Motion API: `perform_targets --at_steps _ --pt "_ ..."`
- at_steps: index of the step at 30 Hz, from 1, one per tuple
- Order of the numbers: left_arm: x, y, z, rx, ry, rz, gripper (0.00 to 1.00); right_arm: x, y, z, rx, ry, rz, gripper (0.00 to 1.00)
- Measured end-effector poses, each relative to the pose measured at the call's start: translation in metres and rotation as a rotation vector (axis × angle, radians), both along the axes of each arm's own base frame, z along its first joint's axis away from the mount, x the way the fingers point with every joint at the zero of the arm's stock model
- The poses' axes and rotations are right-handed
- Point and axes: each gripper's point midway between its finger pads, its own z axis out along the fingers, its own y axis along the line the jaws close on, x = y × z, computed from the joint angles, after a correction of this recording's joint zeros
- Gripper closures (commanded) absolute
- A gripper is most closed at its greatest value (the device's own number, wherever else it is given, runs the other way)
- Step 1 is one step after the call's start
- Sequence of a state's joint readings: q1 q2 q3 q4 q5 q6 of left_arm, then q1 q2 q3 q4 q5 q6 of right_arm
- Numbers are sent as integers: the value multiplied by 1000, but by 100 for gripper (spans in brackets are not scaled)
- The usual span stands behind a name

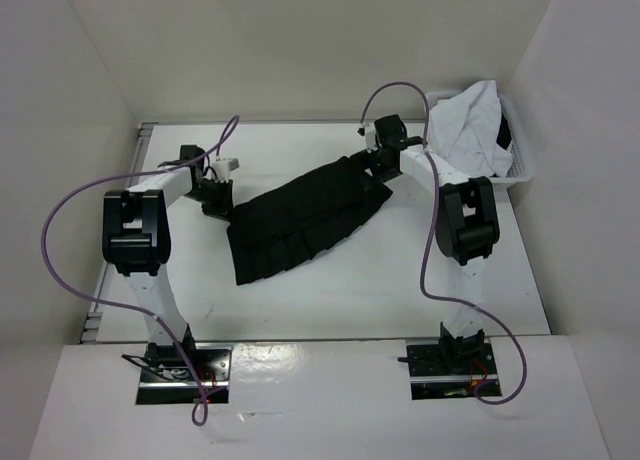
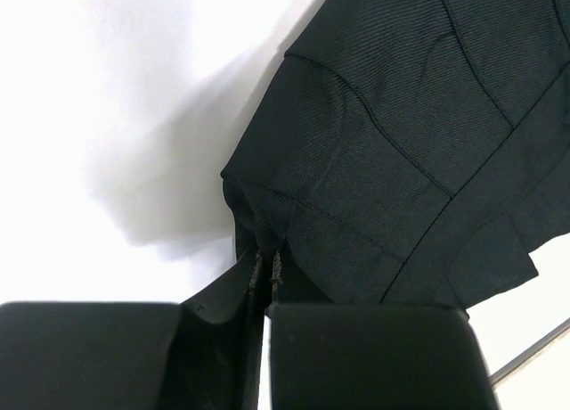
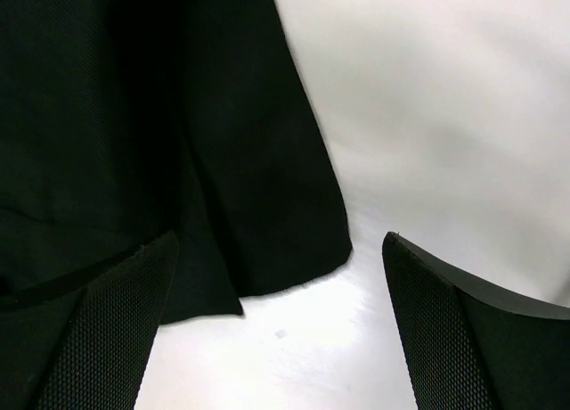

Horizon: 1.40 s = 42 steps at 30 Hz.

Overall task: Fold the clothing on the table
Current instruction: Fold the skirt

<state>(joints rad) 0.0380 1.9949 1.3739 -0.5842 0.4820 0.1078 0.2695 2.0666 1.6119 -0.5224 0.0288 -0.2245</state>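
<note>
Early stage: skirt (image 1: pixel 305 225) lies folded over lengthwise, diagonally across the middle of the table (image 1: pixel 400 280), left gripper (image 2: pixel 264 269) pinched tight on its left corner, right gripper (image 3: pixel 280 245) jaws wide apart over the far-right corner, gripping nothing, so the rest of the folding is left.

Skirt (image 3: pixel 134 116) runs off top & left edges, R wrist view; basket (image 1: pixel 523 166) mostly hidden under white garment (image 1: pixel 475 130).

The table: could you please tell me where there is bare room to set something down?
Bare table lies between the clothing and the arm bases, and along the far edge between the left gripper and the right gripper. Crowded: the far right corner, with the basket and white garment, and both ends of the clothing.
</note>
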Motion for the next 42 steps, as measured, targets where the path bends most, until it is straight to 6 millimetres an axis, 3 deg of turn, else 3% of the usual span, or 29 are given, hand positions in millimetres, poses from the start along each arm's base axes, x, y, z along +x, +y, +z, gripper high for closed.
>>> perform_targets --at_steps 6,9,12,21,24,42 --pt "-20 10 0 37 16 22 100 18 42 6 215 43 128 1" --pt "-26 11 -1 45 21 27 100 23 50 -2 322 96 178 1" --pt "-27 13 1 54 15 31 100 19 38 -26 390 174 188 2" --pt "-26 17 3 60 9 41 100 25 -22 -25 488 183 123 2" --pt "-27 17 3 60 9 43 100 23 -26 -27 514 187 130 2" --pt "-27 17 2 59 11 42 100 -13 42 -26 573 243 306 3"
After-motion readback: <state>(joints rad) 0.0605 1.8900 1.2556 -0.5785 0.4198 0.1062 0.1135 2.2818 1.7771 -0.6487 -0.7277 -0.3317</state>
